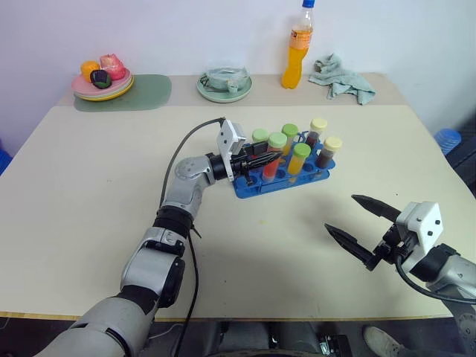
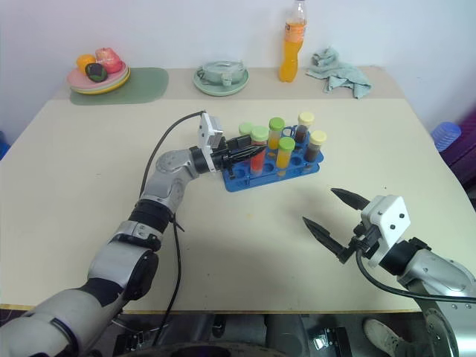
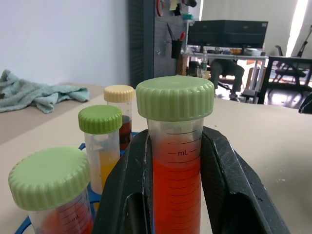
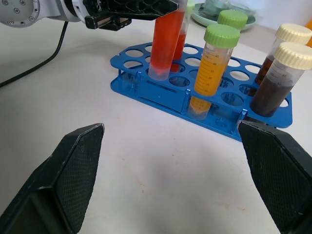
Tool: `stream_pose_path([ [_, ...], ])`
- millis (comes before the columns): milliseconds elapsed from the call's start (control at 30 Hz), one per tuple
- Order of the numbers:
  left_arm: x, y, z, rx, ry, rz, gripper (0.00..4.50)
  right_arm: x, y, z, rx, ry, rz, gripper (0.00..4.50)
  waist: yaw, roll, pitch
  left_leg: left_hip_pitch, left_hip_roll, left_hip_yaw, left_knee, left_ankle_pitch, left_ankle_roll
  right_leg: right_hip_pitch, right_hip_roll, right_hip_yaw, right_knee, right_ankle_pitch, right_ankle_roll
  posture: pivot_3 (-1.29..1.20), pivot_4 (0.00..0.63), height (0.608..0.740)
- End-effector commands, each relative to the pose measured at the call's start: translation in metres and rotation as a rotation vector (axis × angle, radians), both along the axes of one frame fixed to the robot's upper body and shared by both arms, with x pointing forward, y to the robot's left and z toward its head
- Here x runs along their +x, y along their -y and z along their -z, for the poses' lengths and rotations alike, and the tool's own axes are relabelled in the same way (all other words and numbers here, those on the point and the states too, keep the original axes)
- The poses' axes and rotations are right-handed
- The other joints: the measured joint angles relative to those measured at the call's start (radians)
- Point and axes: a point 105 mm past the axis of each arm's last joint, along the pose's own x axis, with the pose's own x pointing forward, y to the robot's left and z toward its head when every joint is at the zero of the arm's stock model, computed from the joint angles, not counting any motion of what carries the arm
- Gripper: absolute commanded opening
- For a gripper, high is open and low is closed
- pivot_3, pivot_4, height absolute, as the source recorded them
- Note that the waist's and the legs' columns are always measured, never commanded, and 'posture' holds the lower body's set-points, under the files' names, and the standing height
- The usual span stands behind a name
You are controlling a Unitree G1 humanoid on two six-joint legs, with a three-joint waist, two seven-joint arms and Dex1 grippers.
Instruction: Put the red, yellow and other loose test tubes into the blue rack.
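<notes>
At frame centre, the left gripper (image 1: 262, 158) has its fingers clamped on the upright red tube (image 4: 165, 41) to seat it in the blue rack (image 4: 161, 91); the right gripper (image 1: 362, 228), lower right, waits spread empty above the counter (image 1: 89, 201).

Bright, even light falls from overhead across the pale counter (image 1: 89, 186), and shadows are soft and short: a faint one lies under the blue rack (image 1: 282, 182) and another beneath the right claw (image 1: 363, 227). The head views are sharp all over, with little glare. In the left wrist view the near red tube (image 3: 176, 161) is crisp, while the room behind is slightly soft and a window (image 3: 303, 24) blows out white. In the right wrist view the nearest fingers (image 4: 68, 175) are a little blurred.
</notes>
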Motion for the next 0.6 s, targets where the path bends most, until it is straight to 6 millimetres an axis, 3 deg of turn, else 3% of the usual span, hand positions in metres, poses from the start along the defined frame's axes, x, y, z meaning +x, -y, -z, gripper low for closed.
stream_pose_path([
  [33,0.0038,-0.0113,0.0256,0.066,-0.084,-0.046,0.74,-0.0008,-0.0038,-0.0123,-0.012,0.05,-0.021,4.5,0.0,0.0,0.0,0.0,0.0,0.0,0.0,0.0,0.0,0.0,0.0,0.0,0.0,0.0,0.0,0.0,0.15,0.739],
  [600,0.0036,-0.0174,0.0256,0.061,-0.087,-0.062,0.74,0.0032,-0.004,-0.0129,-0.015,0.053,-0.031,4.5,-0.001,0.0,0.0,0.0,0.0,0.0,0.0,0.0,0.0,0.0,0.0,0.0,0.0,0.0,0.0,0.0,0.15,0.739],
])
